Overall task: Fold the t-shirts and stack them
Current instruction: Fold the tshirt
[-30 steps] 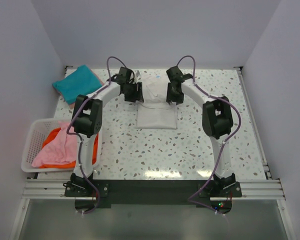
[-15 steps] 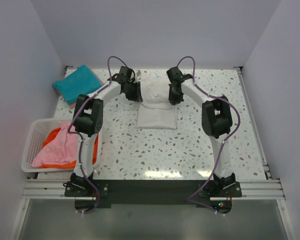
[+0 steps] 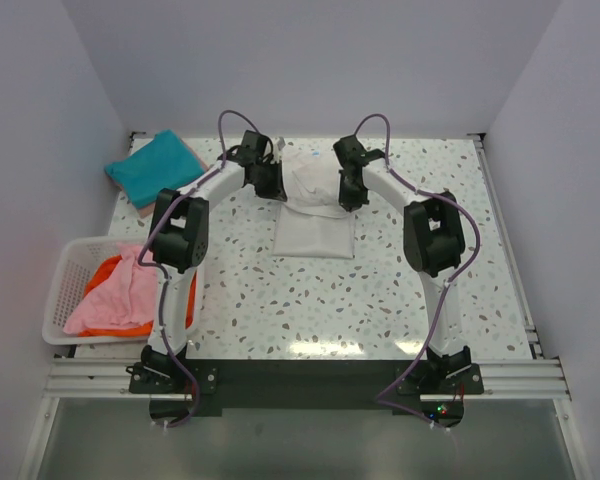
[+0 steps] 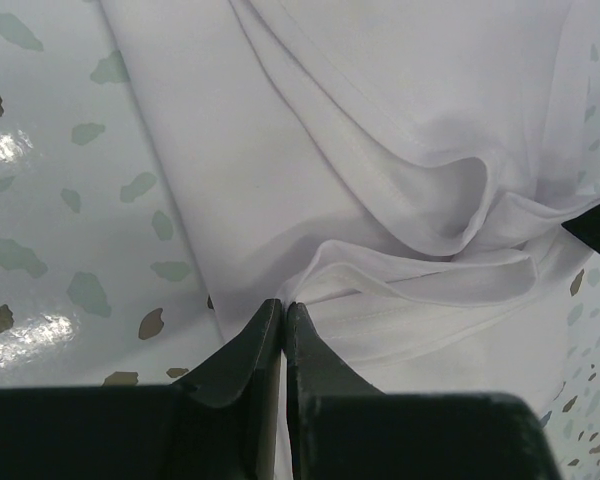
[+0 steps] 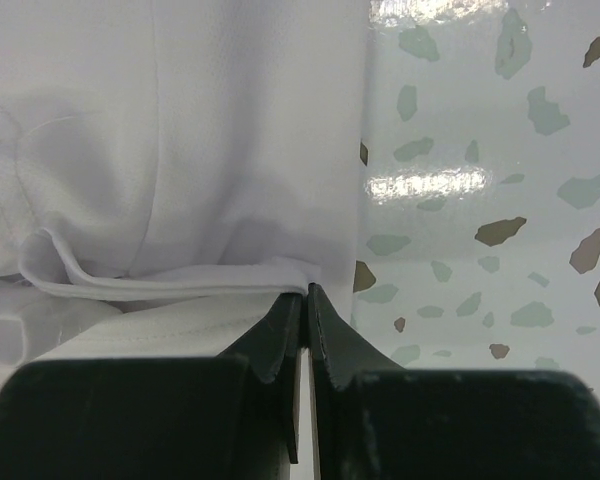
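The white t-shirt (image 3: 315,222) lies partly folded in the middle of the far half of the counter (image 3: 380,290). Its near part is a flat, smooth rectangle and its far part is bunched and rumpled between the two arms. In the left wrist view the white t-shirt (image 4: 380,150) shows loose overlapping folds and a stitched hem running just ahead of the fingertips. The left pincer (image 4: 283,312) is clenched, its jaws pressed together with a thin sliver of white cloth caught between them at the shirt's left edge. From above, the left pincer (image 3: 273,186) sits right at that edge. In the right wrist view the white t-shirt (image 5: 180,150) fills the left side, with a doubled fold ending at the tips. There the right pincer (image 5: 306,296) is likewise clenched on the cloth's right border, speckled counter showing beside it. From above, the right pincer (image 3: 348,192) meets the shirt's right side opposite the left one. Well apart, at the far left corner, a folded teal t-shirt (image 3: 152,167) rests on the counter. At the left edge stands a white lattice basket (image 3: 65,262) holding a crumpled pink t-shirt (image 3: 115,297) on top of an orange t-shirt (image 3: 102,272).
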Available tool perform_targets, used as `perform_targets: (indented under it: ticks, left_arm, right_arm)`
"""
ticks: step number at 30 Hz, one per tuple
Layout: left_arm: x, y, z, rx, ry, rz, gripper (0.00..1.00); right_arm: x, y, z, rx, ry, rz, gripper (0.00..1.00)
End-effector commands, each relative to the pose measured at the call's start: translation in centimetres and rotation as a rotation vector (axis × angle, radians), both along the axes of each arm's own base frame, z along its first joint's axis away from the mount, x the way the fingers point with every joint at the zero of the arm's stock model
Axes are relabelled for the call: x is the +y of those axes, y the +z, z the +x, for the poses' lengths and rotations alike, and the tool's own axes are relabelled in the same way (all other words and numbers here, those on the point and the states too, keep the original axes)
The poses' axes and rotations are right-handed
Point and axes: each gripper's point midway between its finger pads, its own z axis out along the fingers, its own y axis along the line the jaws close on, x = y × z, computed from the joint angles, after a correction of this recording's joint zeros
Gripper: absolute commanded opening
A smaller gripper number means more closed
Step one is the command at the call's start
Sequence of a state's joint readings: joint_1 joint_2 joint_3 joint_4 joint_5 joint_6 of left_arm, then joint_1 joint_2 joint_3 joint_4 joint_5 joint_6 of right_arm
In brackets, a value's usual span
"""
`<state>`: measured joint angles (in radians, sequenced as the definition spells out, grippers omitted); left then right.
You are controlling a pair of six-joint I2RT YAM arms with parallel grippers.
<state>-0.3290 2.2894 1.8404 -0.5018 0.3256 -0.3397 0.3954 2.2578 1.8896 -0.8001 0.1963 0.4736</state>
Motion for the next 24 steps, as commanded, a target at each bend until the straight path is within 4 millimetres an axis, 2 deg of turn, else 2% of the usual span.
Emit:
perform_targets:
  ticks: [1, 8, 10, 11, 13, 15, 16, 18, 19, 21, 24]
  left_arm:
    - [-0.6, 1.3, 1.2, -0.048, -0.003, -0.019, 0.08]
    - [0.6, 0.9, 1.2, -0.040, 0.049, 0.035, 0.07]
    - [0.9, 0.9, 1.4, -0.042, 0.065, 0.050, 0.08]
    - [1.0, 1.0, 1.4, -0.045, 0.072, 0.052, 0.09]
    - [1.1, 1.2, 1.6, -0.051, 0.081, 0.058, 0.28]
    - [1.2, 2.1, 1.8, -0.068, 0.090, 0.060, 0.53]
    - [1.4, 2.5, 1.9, -0.080, 0.093, 0.065, 0.56]
    - [1.6, 3.8, 1.9, -0.116, 0.095, 0.064, 0.62]
    - [1.6, 5.2, 1.8, -0.143, 0.095, 0.056, 0.63]
    - [1.7, 5.4, 1.2, -0.159, 0.087, 0.049, 0.64]
    - [1.5, 6.9, -0.4, -0.193, 0.071, 0.019, 0.64]
  right_arm:
    - [-1.1, 3.1, 0.5, -0.070, -0.017, -0.021, 0.03]
    - [-1.7, 3.7, 0.5, -0.084, -0.030, -0.038, 0.03]
    - [-1.7, 3.8, 0.7, -0.091, -0.032, -0.038, 0.07]
    - [-1.6, 3.9, 0.8, -0.093, -0.030, -0.036, 0.12]
    - [-1.4, 4.3, 1.1, -0.104, -0.026, -0.028, 0.34]
    - [-1.1, 5.0, 1.3, -0.114, -0.017, -0.007, 0.48]
    - [-0.8, 5.6, 1.5, -0.134, -0.009, 0.006, 0.56]
    - [-0.1, 7.4, 1.8, -0.178, 0.007, 0.050, 0.61]
    - [0.0, 8.0, 1.9, -0.199, 0.018, 0.061, 0.62]
    - [0.6, 9.4, 1.6, -0.224, 0.043, 0.097, 0.63]
    - [1.6, 9.8, 0.6, -0.221, 0.077, 0.143, 0.63]
